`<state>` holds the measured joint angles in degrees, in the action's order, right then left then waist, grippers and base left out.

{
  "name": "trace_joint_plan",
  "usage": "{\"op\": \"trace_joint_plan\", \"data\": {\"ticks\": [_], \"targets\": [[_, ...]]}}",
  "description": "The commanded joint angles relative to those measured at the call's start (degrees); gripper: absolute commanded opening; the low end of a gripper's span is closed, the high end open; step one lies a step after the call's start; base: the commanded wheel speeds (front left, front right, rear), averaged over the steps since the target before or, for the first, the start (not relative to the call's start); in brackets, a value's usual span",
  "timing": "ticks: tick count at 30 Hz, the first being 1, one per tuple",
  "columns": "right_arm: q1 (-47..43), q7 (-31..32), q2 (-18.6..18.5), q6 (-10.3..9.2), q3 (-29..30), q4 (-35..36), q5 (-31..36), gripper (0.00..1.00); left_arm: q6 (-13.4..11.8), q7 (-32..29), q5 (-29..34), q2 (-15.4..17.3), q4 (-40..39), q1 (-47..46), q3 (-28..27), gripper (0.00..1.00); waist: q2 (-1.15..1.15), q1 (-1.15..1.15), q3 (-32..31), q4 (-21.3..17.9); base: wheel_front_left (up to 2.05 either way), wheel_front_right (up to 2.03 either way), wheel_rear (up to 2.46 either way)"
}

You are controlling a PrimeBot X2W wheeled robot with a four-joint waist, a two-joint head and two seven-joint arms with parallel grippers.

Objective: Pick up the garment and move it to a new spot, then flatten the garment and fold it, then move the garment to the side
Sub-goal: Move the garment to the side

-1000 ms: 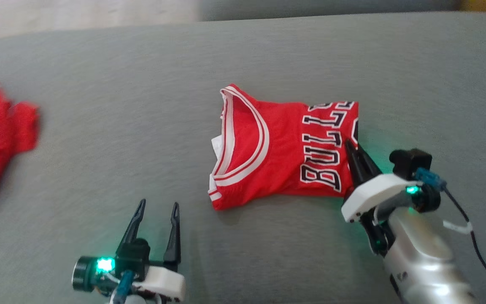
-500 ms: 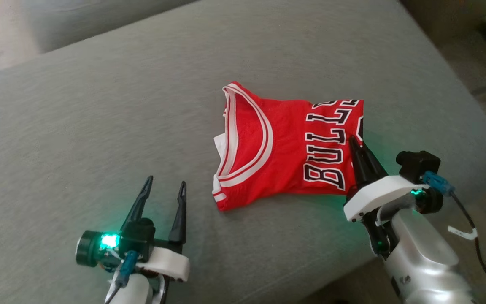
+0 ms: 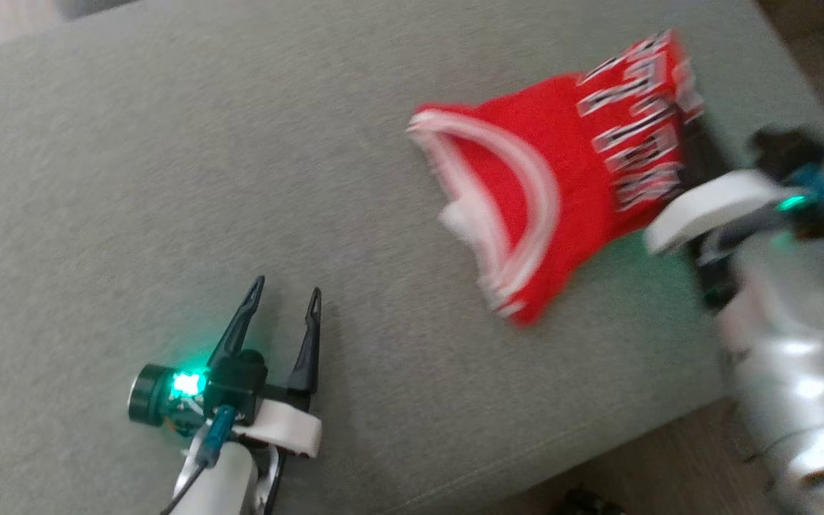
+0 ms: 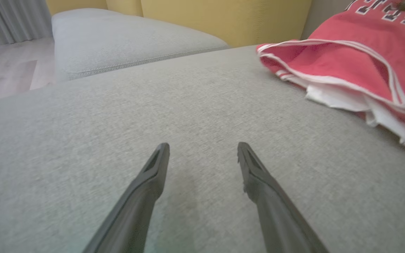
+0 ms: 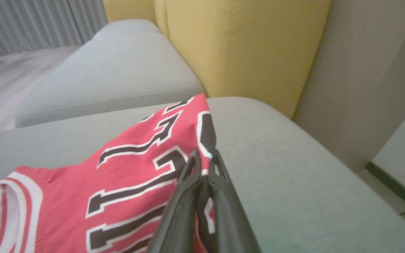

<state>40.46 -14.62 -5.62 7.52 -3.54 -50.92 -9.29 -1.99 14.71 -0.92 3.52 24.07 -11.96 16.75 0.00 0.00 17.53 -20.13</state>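
The garment [image 3: 569, 164] is a folded red jersey with white trim and black letters, lying on the grey sofa cushion [image 3: 169, 143] near its right end. My right gripper [image 3: 694, 139] is shut on its lettered edge; in the right wrist view the fingers [image 5: 205, 156] pinch red cloth [image 5: 128, 175] that rises slightly off the cushion. My left gripper [image 3: 288, 286] stands open over bare cushion at the lower left, well clear of the jersey. The left wrist view shows its fingers [image 4: 203, 146] spread, with the jersey's collar side [image 4: 346, 59] at the upper right.
The cushion's front edge [image 3: 598, 450] runs across the lower right, with floor beyond. A yellow backrest [image 5: 244, 45] stands behind the cushion's far end, and a second grey cushion [image 5: 111, 70] lies beyond it. A beige wall [image 5: 364, 70] is to the right.
The head view has swung, and another red cloth at the left has left it. My right gripper has carried the jersey's lettered edge right and away from the left gripper, turning the jersey.
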Motion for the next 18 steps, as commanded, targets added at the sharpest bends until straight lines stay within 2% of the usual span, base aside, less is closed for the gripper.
{"op": "trace_joint_plan", "data": {"ticks": [1,9,13,14,16,18], "targets": [[2.42,-0.38,-2.56,-0.03,1.33,0.00,1.84,0.00,-0.20,0.29,0.64,0.81,-1.34,-2.10,-1.37,1.00,0.00,0.00,2.20,2.97,0.00,0.00,0.00],[9.61,-0.38,-13.43,-0.03,17.54,-8.56,12.40,0.00,-0.62,0.29,0.73,1.62,-1.69,-3.26,-1.23,1.00,0.00,0.00,5.30,8.61,0.00,0.00,0.00],[10.83,-0.38,-16.26,-0.03,24.78,-9.34,18.25,0.01,-0.73,0.29,0.67,2.15,-1.82,-3.67,-1.28,1.00,0.00,0.00,6.20,9.89,0.00,0.00,0.00],[11.09,-0.38,-16.40,-0.03,26.31,-8.84,19.69,0.30,-0.77,0.29,0.65,2.22,-1.84,-3.73,-1.27,1.00,0.00,0.00,6.30,10.05,0.00,0.00,0.00],[11.59,-0.38,-16.19,-0.03,28.96,-6.83,22.40,1.00,-0.89,0.29,0.60,2.35,-1.91,-3.80,-1.28,1.00,0.00,0.00,6.45,10.24,0.00,0.00,0.00],[12.01,-0.38,-14.96,-0.03,30.81,-3.82,24.17,1.00,-1.17,0.29,0.49,2.35,-1.98,-3.97,-1.41,1.00,0.00,0.00,6.42,10.38,0.00,0.00,0.00]]}}
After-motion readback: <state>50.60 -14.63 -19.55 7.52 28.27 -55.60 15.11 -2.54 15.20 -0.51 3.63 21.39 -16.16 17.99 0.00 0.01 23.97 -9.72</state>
